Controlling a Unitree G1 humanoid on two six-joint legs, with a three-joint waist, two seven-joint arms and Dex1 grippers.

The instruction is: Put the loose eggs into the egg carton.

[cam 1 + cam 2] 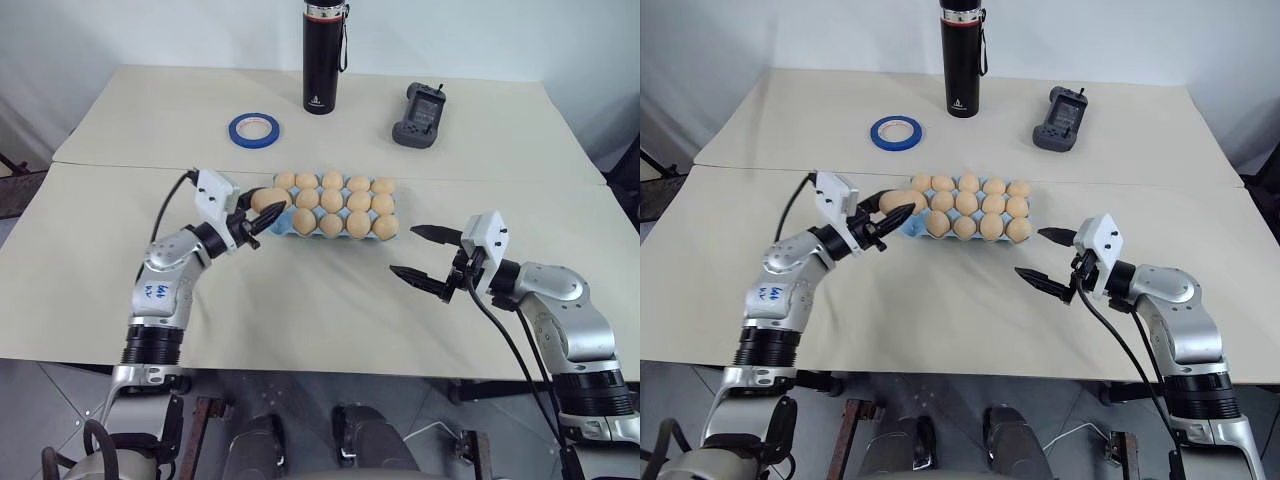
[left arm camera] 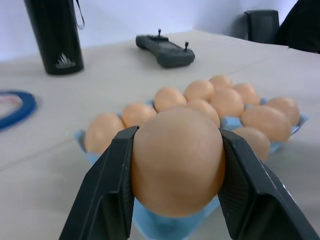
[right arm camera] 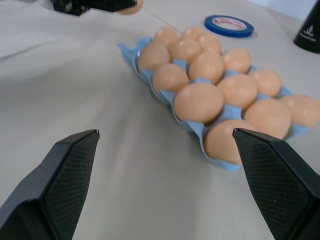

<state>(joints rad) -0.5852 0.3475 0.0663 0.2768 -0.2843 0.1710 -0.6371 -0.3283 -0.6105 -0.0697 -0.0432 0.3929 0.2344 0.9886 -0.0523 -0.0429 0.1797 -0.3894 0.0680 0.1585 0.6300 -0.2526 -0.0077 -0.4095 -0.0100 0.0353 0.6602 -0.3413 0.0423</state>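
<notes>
The left gripper (image 1: 262,222) has its jaws clamped on one egg (image 1: 266,200), held just off the egg carton (image 1: 283,226) at its left end. The right gripper (image 1: 422,254) waits with jaws wide and empty, right of the carton, mid-counter. This looks like the last loose egg. The free cup seems to be the near-left one, though the egg hides it; lower gently, then release.

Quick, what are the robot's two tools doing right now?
Left tool: closed, holding an egg near the egg carton.
Right tool: open, holding nothing.
</notes>
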